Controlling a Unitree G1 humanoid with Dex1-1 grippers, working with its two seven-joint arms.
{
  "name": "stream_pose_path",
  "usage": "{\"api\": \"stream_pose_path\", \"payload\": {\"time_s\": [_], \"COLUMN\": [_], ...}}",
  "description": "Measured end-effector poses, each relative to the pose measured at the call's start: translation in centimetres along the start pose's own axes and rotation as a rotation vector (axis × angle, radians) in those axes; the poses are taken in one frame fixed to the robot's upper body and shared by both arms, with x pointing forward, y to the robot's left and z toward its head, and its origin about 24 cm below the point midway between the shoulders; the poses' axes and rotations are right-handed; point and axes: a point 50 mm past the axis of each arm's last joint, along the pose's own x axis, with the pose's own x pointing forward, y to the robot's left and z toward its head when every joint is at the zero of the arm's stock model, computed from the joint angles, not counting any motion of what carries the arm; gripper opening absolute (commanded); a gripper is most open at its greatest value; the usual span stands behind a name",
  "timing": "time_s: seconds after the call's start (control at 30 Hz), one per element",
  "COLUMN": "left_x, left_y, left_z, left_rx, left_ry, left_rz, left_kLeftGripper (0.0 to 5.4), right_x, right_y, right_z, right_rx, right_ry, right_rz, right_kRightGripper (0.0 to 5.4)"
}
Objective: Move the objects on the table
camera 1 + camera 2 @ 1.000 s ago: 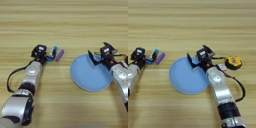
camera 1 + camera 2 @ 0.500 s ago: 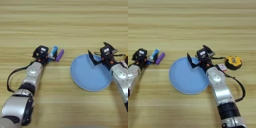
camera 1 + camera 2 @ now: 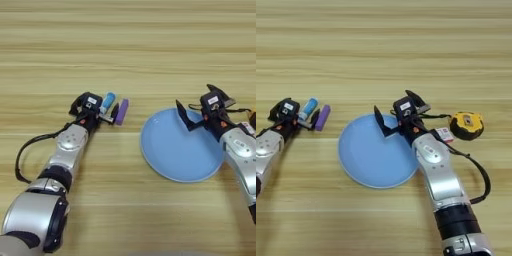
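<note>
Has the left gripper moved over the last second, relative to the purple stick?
Yes. The left gripper has moved right toward the purple stick, now at the blue-capped tube; the plate stayed put.

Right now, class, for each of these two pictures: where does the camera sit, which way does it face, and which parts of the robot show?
Left eye view: on the head, looking down on the table; the left arm shows up to the picture's edge, its hand at the blue-capped tube and purple stick.
Right eye view: same head, set rightward; the right arm shows, its hand open over the light-blue plate, with a yellow tape measure.
Both share the plate, tube, stick and both hands.
</note>
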Motion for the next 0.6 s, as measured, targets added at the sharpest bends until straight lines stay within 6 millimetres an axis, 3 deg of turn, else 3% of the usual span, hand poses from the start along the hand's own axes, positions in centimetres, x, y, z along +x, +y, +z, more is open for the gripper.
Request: {"api": "stream_pose_path", "payload": {"time_s": [0.43,0.6], "left_x": [0.61,0.71], "left_y": [0.22,-0.03], "left_z": [-0.17,-0.23], "left_rx": [-0.074,-0.126], "left_ry": [0.089,0.105], "left_rz": [-0.002,-0.026], "left_kLeftGripper": [5.38,4.70], "right_x": [0.00,-0.02], "right_y": [-0.04,-0.14], "right_z": [0.04,0.04], "right_rx": [0.002,0.003], "right_ry": [-0.002,-0.003], "right_rz": [-0.004,-0.009], "right_kRightGripper": [5.40,5.40]}}
